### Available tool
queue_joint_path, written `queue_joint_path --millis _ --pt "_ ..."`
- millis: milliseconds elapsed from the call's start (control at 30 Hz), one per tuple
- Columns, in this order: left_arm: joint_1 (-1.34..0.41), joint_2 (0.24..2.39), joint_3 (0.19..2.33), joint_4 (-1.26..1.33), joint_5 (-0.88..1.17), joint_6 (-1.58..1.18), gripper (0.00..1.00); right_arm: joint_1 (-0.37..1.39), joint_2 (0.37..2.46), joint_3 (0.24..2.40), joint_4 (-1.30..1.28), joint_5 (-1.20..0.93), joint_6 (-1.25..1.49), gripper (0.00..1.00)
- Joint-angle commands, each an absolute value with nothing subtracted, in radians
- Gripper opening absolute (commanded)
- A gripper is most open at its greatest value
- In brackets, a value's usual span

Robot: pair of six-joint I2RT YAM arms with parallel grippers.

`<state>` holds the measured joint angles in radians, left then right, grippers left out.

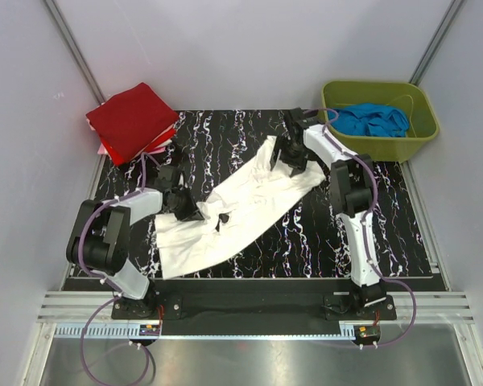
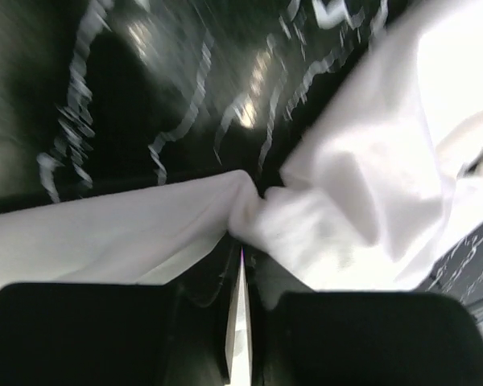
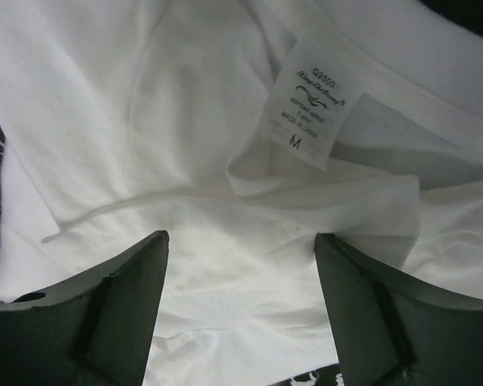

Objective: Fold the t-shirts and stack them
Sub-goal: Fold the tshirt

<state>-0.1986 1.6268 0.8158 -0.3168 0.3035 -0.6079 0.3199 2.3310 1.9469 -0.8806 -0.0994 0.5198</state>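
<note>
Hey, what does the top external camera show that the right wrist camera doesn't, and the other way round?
Only the top external view: the red folded t-shirts at the far left, the green bin holding blue cloth, and the left gripper at the shirt's near end. Only the right wrist view: the neck label marked M. Both: the white t-shirt on the black marbled table.

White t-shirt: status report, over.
Left tool shut on white t-shirt, bunched edge. Right tool open over collar label. Shirt sprawled diagonally, folded lengthwise. Red folded stack far left, nothing blocking.
</note>
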Motion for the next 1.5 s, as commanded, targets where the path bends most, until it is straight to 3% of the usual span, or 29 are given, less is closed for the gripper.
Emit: queue_joint_path --millis 0,100,200,333,467,567,733,867,1100,1233,1300,1467 --pt "-0.267 1.597 0.724 -0.445 0.264 -0.644 0.12 0.339 2.524 2.226 -0.965 -0.149 0.497 0.80" --pt "-0.305 1.517 0.599 -0.355 0.378 -0.725 0.14 0.339 2.709 2.563 -1.038 -0.190 0.502 0.78" --pt "-0.369 1.447 0.517 -0.272 0.468 -0.825 0.15 0.339 2.830 2.724 -0.973 -0.282 0.558 0.78" --pt "-0.501 1.338 0.479 -0.264 0.474 -0.928 0.17 0.337 2.830 2.638 -0.744 -0.328 0.664 0.77" --pt "-0.629 1.235 0.420 -0.236 0.489 -1.080 0.19 0.334 2.945 2.778 -0.684 -0.336 0.741 0.74" --pt "-0.670 1.125 0.379 -0.268 0.480 -1.153 0.20 0.324 2.959 2.729 -0.548 -0.351 0.814 0.71" --pt "-0.684 0.948 0.443 -0.493 0.375 -1.140 0.27 0.319 3.016 2.772 -0.401 -0.347 0.900 0.70" --pt "-0.683 0.975 0.544 -0.589 0.284 -1.072 0.30 0.318 3.020 2.764 -0.321 -0.250 0.954 0.71" --pt "-0.684 1.057 0.535 -0.514 0.292 -1.080 0.23 0.307 3.033 2.786 -0.102 -0.106 0.988 0.71" --pt "-0.684 1.048 0.580 -0.573 0.235 -1.045 0.24 0.299 2.972 2.772 -0.035 -0.101 0.937 0.78" --pt "-0.684 1.048 0.604 -0.606 0.212 -1.029 0.24 0.296 2.921 2.729 0.004 -0.112 0.901 0.88" --pt "-0.684 1.005 0.623 -0.641 0.178 -1.022 0.24 0.279 2.768 2.726 0.006 -0.193 0.856 1.00"
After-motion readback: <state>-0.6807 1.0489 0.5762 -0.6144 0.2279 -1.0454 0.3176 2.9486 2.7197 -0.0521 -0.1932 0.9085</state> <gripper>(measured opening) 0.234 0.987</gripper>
